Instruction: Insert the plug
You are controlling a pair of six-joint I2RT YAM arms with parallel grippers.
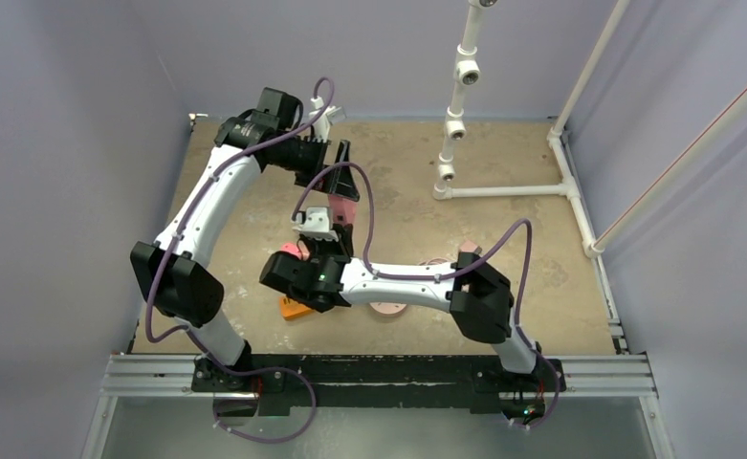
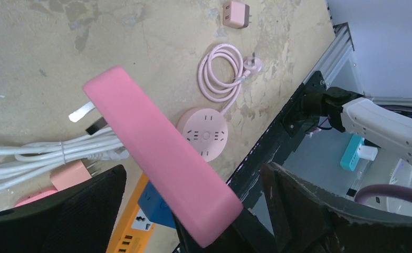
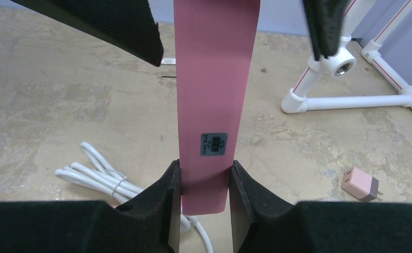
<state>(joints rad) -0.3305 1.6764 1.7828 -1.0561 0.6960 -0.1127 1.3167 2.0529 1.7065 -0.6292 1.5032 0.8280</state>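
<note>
Right gripper [image 3: 203, 179] clamps the pink power strip [image 3: 217, 79]; left gripper [image 2: 193, 168] gapes around its far end; seemingly nothing inserted yet

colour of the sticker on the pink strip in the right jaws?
The sticker on the pink strip is grey with dark print. It shows best in the right wrist view.
</note>
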